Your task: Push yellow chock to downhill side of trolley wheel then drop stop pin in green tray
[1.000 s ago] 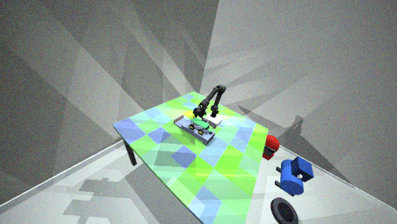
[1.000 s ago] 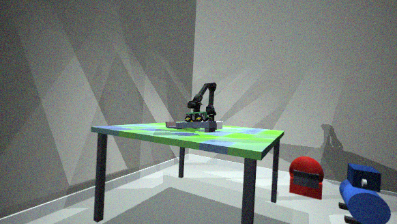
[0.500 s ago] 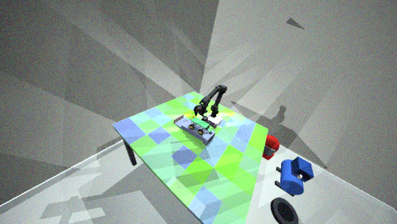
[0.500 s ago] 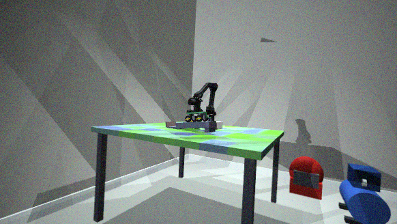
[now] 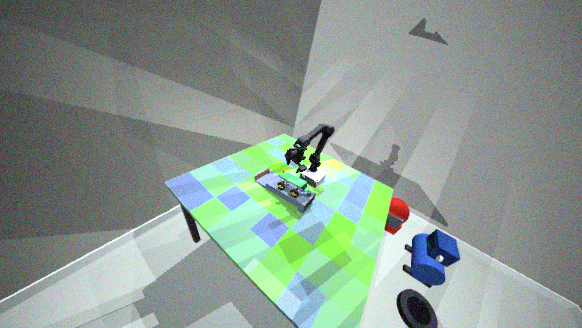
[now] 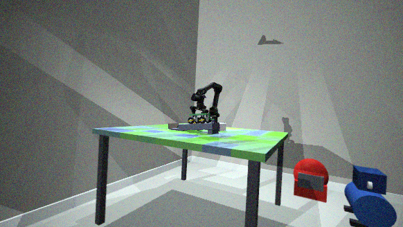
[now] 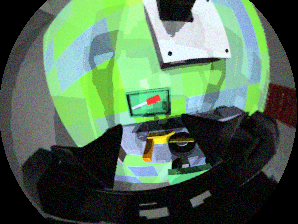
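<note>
Red-headed stop pin (image 7: pixel 148 103) lies in the green tray (image 7: pixel 131 100) at centre frame, beyond the empty, wide-open gripper (image 7: pixel 160 176) below.

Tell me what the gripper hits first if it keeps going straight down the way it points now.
Most likely the green tray, where the red-headed pin already lies. In the wrist view the open gripper faces it, though the yellow chock and the trolley sit close below, and depth is hard to judge.
</note>
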